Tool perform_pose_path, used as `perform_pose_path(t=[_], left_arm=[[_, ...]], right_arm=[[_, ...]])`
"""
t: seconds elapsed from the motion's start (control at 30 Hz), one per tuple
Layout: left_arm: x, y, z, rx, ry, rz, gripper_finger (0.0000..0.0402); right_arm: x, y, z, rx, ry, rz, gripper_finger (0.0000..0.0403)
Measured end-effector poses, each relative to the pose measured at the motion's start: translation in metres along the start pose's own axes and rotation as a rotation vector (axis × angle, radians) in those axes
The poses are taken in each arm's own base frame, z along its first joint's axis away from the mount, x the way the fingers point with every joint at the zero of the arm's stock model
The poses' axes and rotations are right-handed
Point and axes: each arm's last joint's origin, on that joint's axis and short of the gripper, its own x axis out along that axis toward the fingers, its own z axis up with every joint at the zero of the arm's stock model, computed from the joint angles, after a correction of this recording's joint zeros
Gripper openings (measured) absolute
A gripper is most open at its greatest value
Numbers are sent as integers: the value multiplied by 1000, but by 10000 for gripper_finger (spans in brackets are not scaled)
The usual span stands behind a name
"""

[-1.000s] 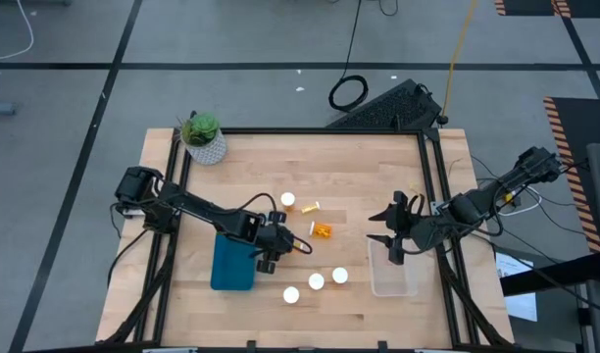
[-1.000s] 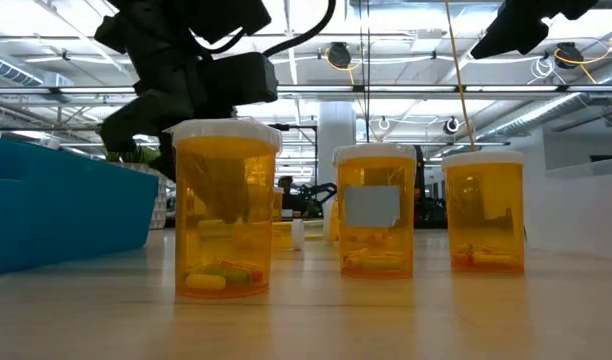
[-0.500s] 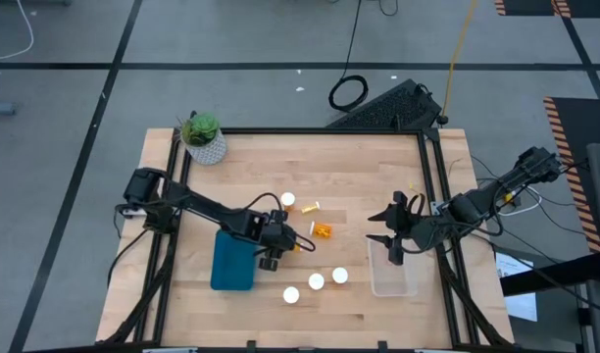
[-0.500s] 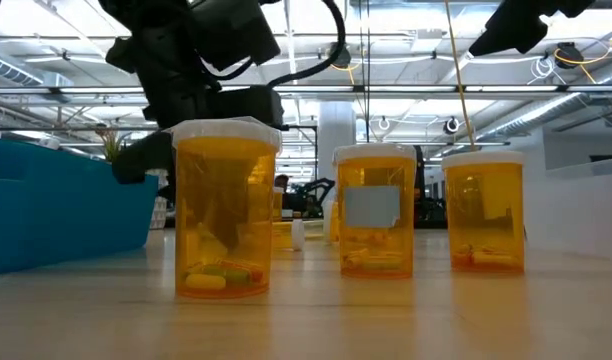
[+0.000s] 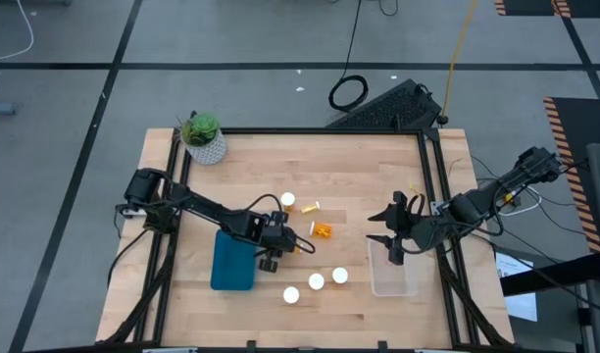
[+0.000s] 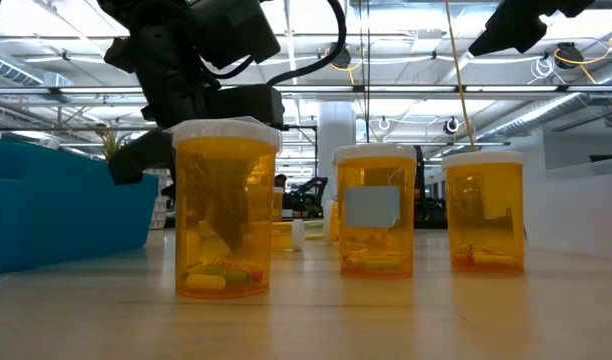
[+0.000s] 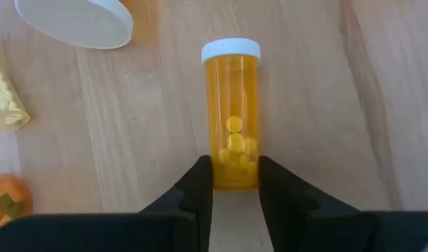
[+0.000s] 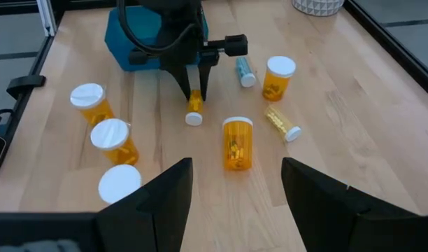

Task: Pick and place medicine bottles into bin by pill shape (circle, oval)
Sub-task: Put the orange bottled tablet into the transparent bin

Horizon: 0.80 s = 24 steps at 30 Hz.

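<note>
Lying flat between the left tool's (image 7: pixel 235 183) closed-in fingers, base gripped, a white-capped medicine bottle (image 7: pixel 233 119).

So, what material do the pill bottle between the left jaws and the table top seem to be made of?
The pill bottle looks like translucent orange plastic, smooth and slightly glossy: yellow pills show through its wall. Its cap seems to be opaque white plastic. The table top looks like light wood with a matte finish, with visible grain and plank seams. The left gripper has closed its jaws on the bottle's base.
</note>
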Motion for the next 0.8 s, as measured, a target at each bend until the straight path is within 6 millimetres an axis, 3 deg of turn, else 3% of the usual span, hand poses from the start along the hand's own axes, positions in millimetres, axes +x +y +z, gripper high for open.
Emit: perform_pose_path(t=[0.1, 0.23, 0.4, 0.67, 0.8], left_arm=[[0, 1, 0, 1, -3, 9, 89], [-6, 3, 0, -9, -5, 39, 111], [-31, 7, 8, -29, -86, 68, 126], [-79, 14, 18, -101, -244, 117, 84], [-84, 12, 18, -82, -250, 94, 59]], right_arm=[[0, 0, 0, -7, -1, -1, 212], [0, 0, 2, -13, -21, -10, 212], [4, 3, 9, -45, -110, -86, 212], [52, 19, 19, -215, -159, -151, 212], [68, 26, 23, -284, -206, -158, 212]])
